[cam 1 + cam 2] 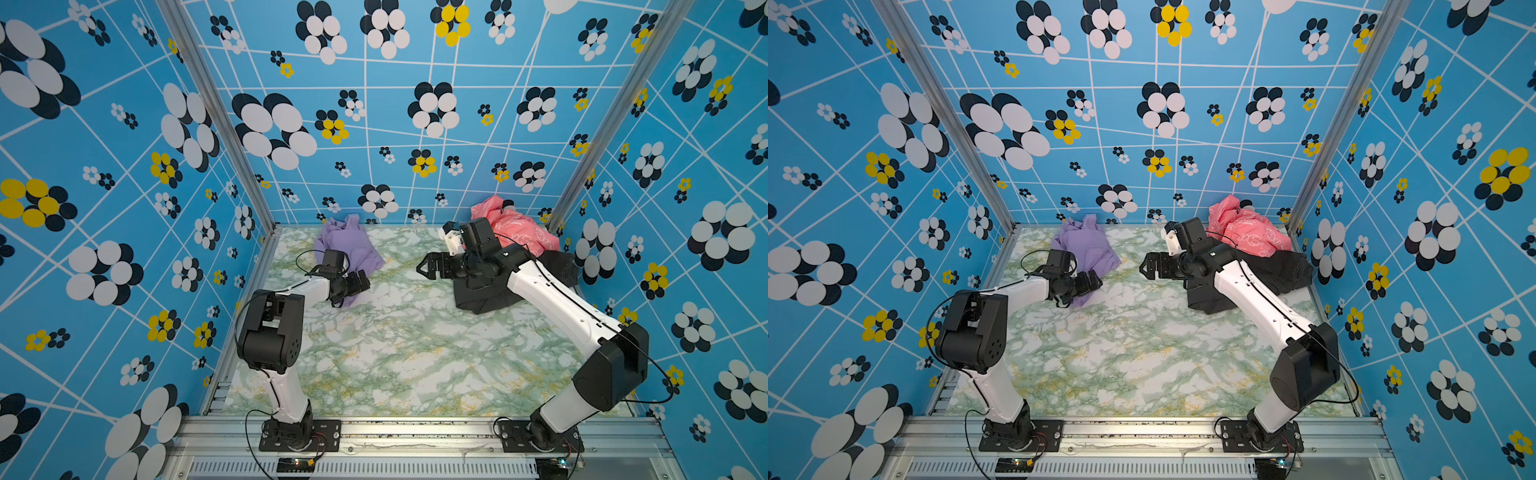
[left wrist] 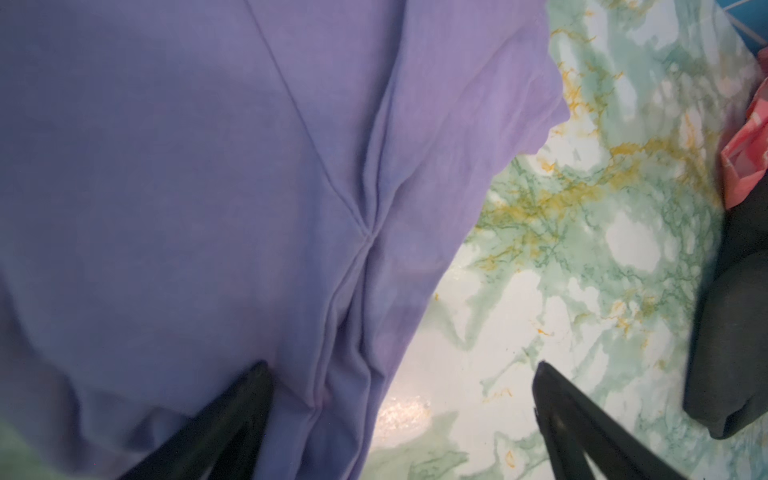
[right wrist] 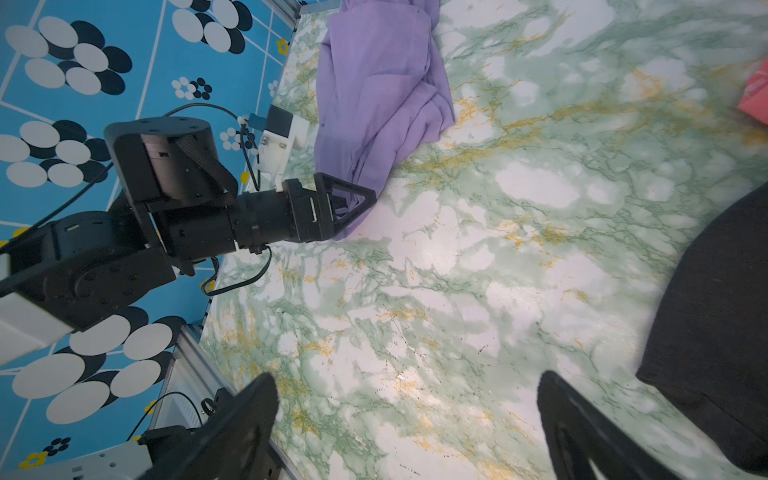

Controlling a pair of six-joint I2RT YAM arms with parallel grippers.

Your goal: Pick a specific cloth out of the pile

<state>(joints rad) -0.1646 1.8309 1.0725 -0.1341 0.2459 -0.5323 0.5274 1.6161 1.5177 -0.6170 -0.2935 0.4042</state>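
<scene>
Left gripper (image 1: 359,284) reaches low over the cloth (image 1: 353,245) — jaws apart (right gripper (image 1: 424,266) likewise).

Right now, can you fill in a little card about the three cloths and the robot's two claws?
purple cloth: back left of the table, crumpled, lying apart from the others
pink cloth: back right corner, against the black cloth
black cloth: right side, in front of the pink one
left gripper: open, at the purple cloth's near edge, not pinching it
right gripper: open, over bare table, holding nothing
</scene>
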